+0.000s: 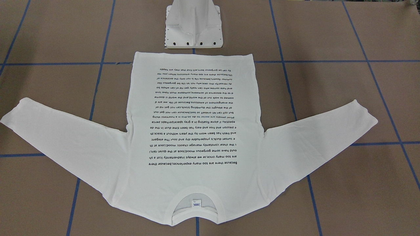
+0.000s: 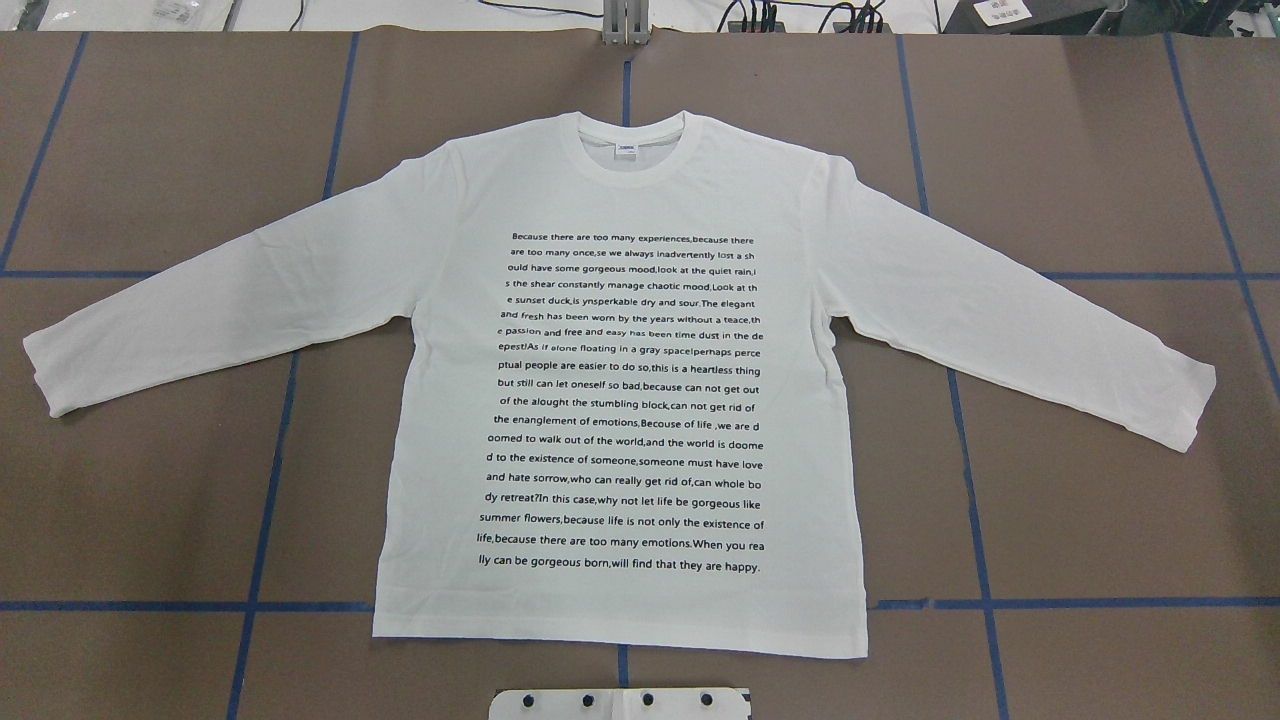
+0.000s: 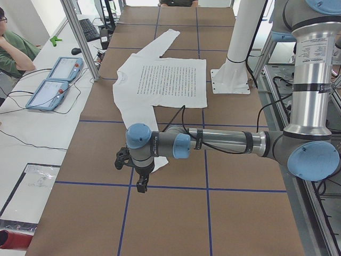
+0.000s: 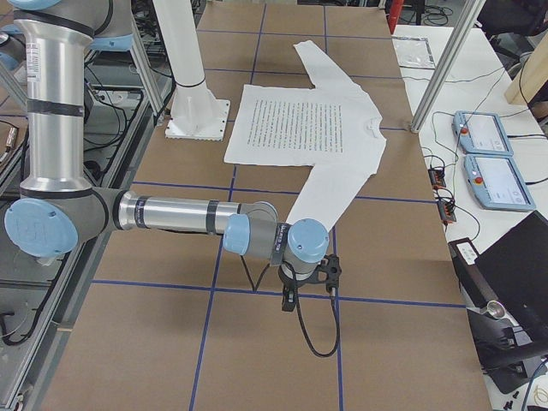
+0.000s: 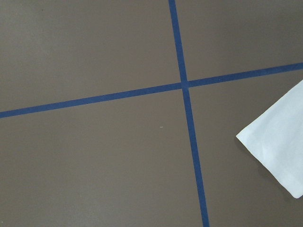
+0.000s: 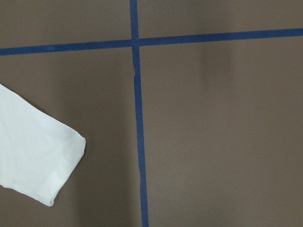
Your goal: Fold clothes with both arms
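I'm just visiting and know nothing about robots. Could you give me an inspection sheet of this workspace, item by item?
Surface: brown table covering, flat, marked with a blue tape grid.
Job's things: white T-shirt lies flat, print up, sleeves spread, not yet folded.
Clutter: nothing seen on the table.
Grippers: left gripper and right gripper each hang over the table beside a sleeve end; open or shut cannot be told.
Cables: black cable loops below the right wrist.
Surroundings: white pedestal, two control tablets, a seated person.
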Robot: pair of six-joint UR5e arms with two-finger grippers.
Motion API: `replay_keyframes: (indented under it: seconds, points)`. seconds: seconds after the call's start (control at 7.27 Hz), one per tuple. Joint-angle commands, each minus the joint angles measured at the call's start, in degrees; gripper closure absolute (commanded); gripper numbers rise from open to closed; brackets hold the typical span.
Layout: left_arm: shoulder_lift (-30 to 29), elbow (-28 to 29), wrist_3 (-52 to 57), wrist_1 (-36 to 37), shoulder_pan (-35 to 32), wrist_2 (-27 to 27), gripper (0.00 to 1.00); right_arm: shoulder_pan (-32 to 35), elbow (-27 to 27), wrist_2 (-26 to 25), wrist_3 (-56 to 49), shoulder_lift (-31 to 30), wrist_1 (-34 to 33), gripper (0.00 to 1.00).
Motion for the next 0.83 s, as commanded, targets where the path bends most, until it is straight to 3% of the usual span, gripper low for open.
replay_keyframes:
  seconds: [0.0,0.41,0.69]
  points:
    - [0.0,0.2,0.0,-0.5,0.0,0.0,0.00,0.0,-0.3,0.1,0.5,0.5,0.2,0.00]
    - [-0.5,-1.8,0.0,-0.7,0.0,0.1,0.00,-0.1,-0.6,0.1,0.7,1.6,0.8,0.00]
    - [-1.6,-4.7,-0.2,-1.7,0.1,-0.1,0.00,-0.4,-1.6,0.1,0.7,1.8,8.5,0.00]
